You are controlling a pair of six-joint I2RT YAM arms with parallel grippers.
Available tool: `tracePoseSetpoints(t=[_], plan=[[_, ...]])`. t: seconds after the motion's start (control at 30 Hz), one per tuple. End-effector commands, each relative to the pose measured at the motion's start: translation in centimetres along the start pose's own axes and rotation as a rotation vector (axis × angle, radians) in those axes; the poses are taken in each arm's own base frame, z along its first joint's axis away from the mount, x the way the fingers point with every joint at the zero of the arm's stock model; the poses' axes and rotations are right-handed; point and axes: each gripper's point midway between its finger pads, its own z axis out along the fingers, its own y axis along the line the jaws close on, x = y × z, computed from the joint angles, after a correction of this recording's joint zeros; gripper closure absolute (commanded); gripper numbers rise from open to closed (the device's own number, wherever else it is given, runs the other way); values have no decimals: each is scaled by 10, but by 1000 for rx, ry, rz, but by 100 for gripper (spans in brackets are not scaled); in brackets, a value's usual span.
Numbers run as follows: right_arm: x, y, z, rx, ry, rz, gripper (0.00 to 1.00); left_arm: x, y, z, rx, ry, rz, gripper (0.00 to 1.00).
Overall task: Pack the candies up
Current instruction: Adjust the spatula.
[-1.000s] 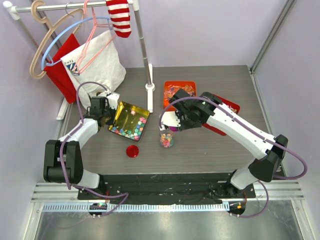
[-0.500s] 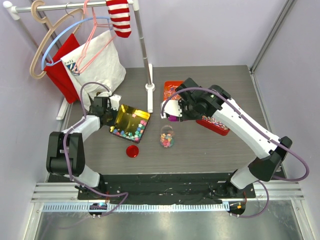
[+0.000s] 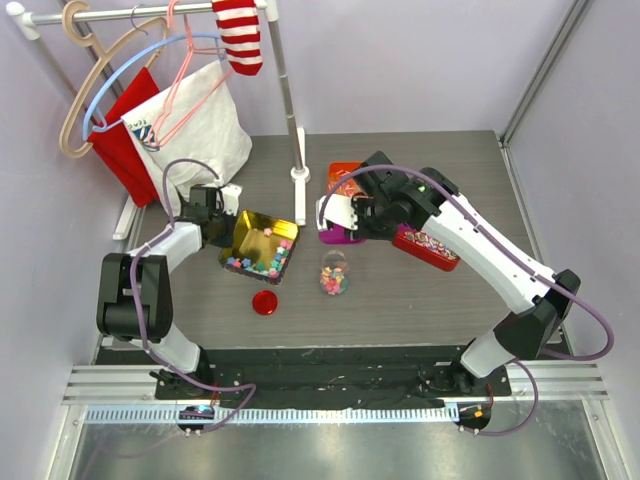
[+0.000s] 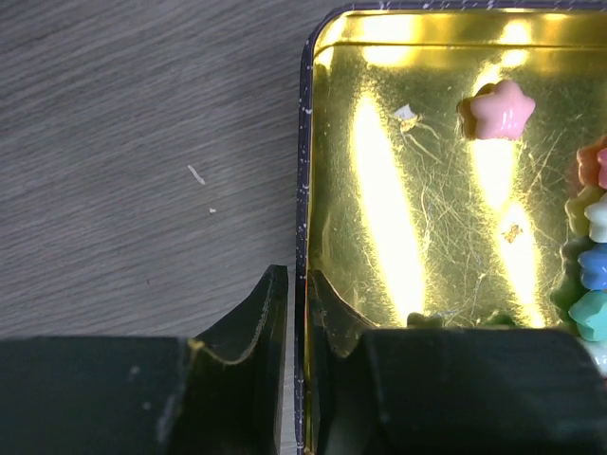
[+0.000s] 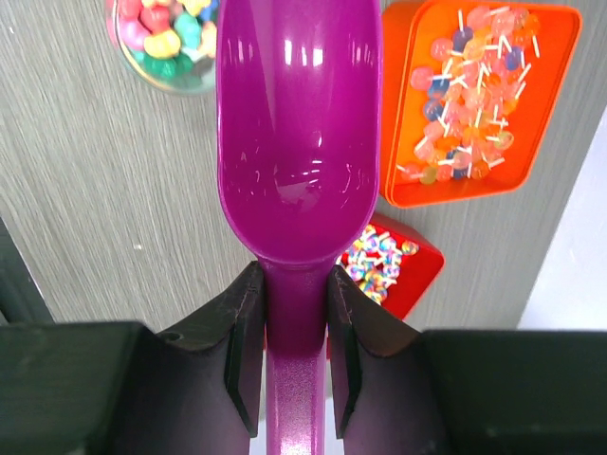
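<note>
Now: empty scoop (image 5: 299, 142) right of the gold tin (image 4: 398, 237)
Right pincer (image 5: 291, 284) clamped on the scoop, bowl pointing tinward; candies (image 3: 256, 265) heaped at the tin's near end; left pincer (image 4: 298, 275) slightly apart astride its wall.

Overhead view: grey wood-grain table (image 3: 420, 310) enclosed by pale walls. Far left, a white clothes rail (image 3: 140, 14) on an upright pole (image 3: 288, 90), whose foot (image 3: 300, 178) stands on the table. Hung from the rail: a red-and-white striped sock (image 3: 240, 35), a beige hanger (image 3: 75, 110), a blue hanger (image 3: 120, 75) and a pink hanger (image 3: 190, 95). Below them hang a white bag (image 3: 195, 125) and a red cloth (image 3: 125, 150). Right of the pole's foot is an orange tin (image 3: 334, 172), partly hidden. Right wrist view: the tin holds shiny wrapped sweets (image 5: 469, 90) on white sticks. A red tin (image 3: 445, 264) lies just beside it, holding white-and-red wrapped sweets (image 5: 375, 258).
</note>
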Motion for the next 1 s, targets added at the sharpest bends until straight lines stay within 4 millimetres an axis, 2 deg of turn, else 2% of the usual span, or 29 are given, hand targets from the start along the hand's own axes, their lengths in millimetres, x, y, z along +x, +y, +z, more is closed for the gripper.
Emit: tracePoseSetpoints(t=[0.0, 0.07, 0.13, 0.17, 0.2, 0.23, 0.27, 0.33, 0.37, 0.4, 0.43, 0.47, 0.5, 0.63, 0.77, 0.8, 0.83, 0.97], plan=[[-21, -7, 2, 31, -118, 43, 99, -19, 7, -5, -18, -42, -6, 81], [-27, -12, 3, 48, -153, 62, 99, -22, 8, -7, -21, -46, -1, 77], [-32, -17, 4, 75, -180, 102, 99, -31, 6, -15, -11, -70, 6, 67], [-35, -23, 7, 106, -196, 116, 99, -42, 7, -21, -8, -97, 11, 62], [-37, -27, 6, 130, -212, 132, 99, -49, 3, -27, 11, -112, 19, 51], [-38, -30, 8, 149, -221, 164, 99, -53, -1, -39, 32, -122, 24, 47], [-42, -36, 11, 181, -244, 180, 99, -71, -10, -49, 88, -168, 52, 43], [-42, -38, 14, 212, -259, 226, 99, -87, -22, -69, 153, -213, 76, 32], [-47, -46, 13, 249, -289, 239, 99, -87, -37, -78, 239, -208, 88, 29], [-47, -48, 14, 263, -295, 249, 99, -105, -39, -91, 261, -247, 106, 26], [-46, -46, 17, 267, -299, 263, 99, -111, -46, -98, 300, -259, 112, 26], [-50, -50, 16, 286, -321, 276, 99, -108, -60, -104, 382, -242, 105, 25], [-51, -50, 18, 289, -329, 285, 99, -122, -66, -115, 422, -271, 101, 23], [-53, -55, 21, 355, -322, 314, 99, -137, -94, -130, 615, -284, 52, 19], [-63, -62, 16, 439, -339, 337, 99, -146, -118, -135, 793, -267, -7, 15], [-65, -64, 14, 458, -342, 342, 99, -146, -122, -132, 828, -255, -25, 12], [-67, -63, 14, 470, -339, 339, 99, -149, -131, -139, 897, -255, -32, 12], [-71, -69, 12, 520, -343, 346, 99, -151, -150, -143, 1041, -206, -67, 15]])
